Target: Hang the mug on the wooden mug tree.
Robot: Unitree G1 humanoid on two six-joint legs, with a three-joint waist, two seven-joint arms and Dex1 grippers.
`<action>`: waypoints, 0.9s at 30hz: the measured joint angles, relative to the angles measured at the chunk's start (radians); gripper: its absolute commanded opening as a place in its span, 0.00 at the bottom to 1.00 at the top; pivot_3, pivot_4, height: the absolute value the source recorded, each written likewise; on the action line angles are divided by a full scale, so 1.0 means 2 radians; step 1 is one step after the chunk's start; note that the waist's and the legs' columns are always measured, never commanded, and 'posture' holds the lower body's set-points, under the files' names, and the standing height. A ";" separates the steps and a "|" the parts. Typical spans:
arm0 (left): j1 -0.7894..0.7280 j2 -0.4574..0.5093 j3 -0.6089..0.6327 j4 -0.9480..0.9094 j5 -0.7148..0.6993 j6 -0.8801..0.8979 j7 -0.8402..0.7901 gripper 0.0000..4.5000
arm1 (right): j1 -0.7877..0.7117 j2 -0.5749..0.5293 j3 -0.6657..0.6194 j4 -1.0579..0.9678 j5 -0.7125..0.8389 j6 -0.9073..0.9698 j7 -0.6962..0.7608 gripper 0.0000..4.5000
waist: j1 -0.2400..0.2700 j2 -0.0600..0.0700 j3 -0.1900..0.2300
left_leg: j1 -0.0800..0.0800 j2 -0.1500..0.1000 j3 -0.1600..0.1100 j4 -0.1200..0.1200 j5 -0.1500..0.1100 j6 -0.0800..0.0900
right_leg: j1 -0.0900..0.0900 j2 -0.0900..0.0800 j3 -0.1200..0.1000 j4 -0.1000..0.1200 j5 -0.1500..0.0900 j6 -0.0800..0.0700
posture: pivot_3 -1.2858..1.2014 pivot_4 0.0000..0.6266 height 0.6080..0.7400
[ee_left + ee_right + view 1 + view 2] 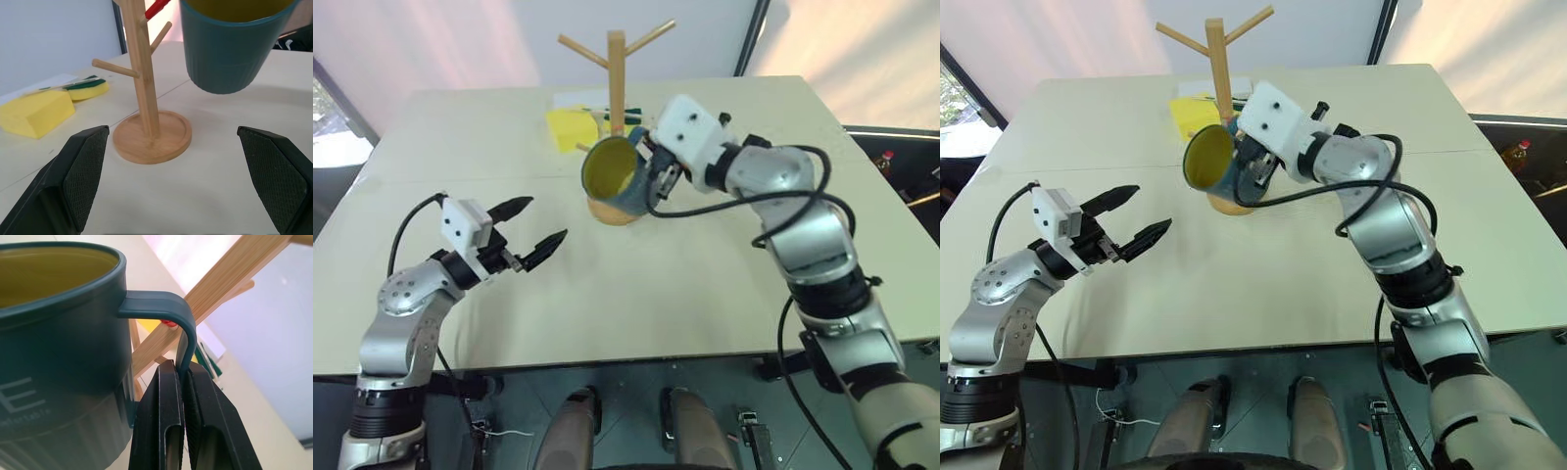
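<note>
The teal-blue mug [612, 178] with its yellow inside hangs tilted in the air, just in front of the wooden mug tree [617, 73] at the back middle of the table. My right gripper [182, 377] is shut on the mug's loop handle [164, 306], and an angled peg [230, 279] runs close behind the handle. White lettering shows on the mug's side [19, 399]. My left gripper [543, 220] stands open over the table's left part, apart from the mug, with nothing between its fingers. Its wrist view looks at the tree's round base [151, 139] below the mug [227, 54].
A yellow sponge [570, 127] and a green-backed sponge [88, 88] lie in front of white paper, behind the tree. The pale table [685, 294] ends at its near edge in front of my arms. A bottle [1518, 152] stands off the table at the right.
</note>
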 measured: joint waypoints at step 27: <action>0.002 -0.001 0.000 -0.019 -0.025 0.002 0.011 1.00 | -0.079 0.066 0.030 0.168 -0.023 -0.027 -0.034 0.02 | -0.003 0.000 0.000 | 0.000 0.000 0.000 0.000 0.000 0.000 | 0.000 0.001 0.000 0.001 0.000 0.000 | 0.52 0.24 1.00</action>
